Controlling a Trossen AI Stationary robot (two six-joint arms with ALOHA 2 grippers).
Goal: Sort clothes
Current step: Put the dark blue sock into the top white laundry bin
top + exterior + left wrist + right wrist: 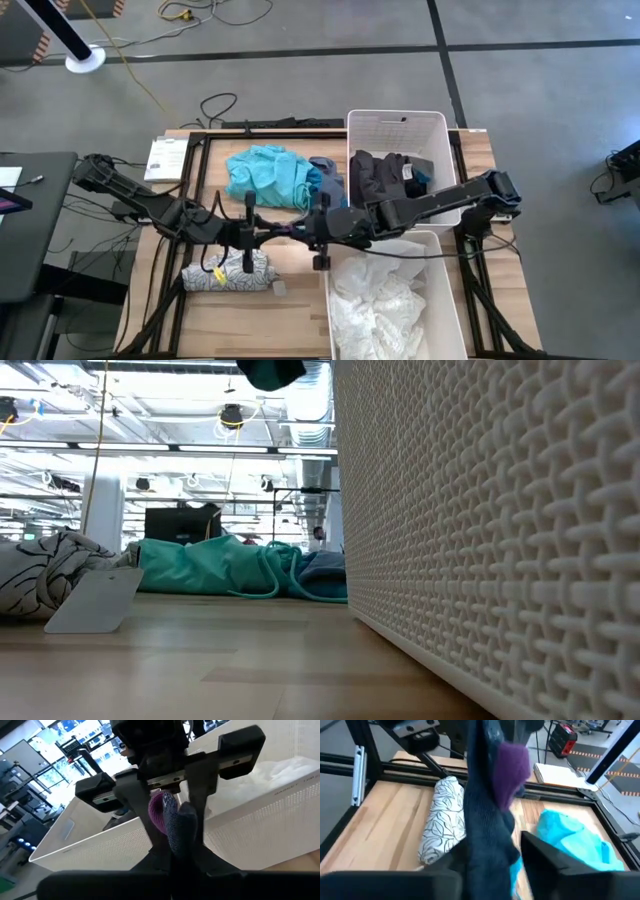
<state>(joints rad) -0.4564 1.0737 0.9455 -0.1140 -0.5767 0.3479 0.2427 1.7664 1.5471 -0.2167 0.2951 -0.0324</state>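
My left gripper (276, 230) is clamped on a dark sock with a purple toe (490, 810), held up over the middle of the table. My right gripper (322, 226) faces it nose to nose, its fingers on either side of the same sock; I cannot tell whether they have bitten yet.

I read this as a mid-air handover of a dark item. To the right, the far bin (396, 130) holds dark clothes (385, 175) and the near bin (395, 300) white ones (375, 305). The teal garment (268, 176) and a blue piece (325, 178) lie on the far side of the table, and the leaf-print roll (228, 272) on the near left.

Next I'd want the right jaws firmly on the sock before the left lets go, then carry it to the far bin.
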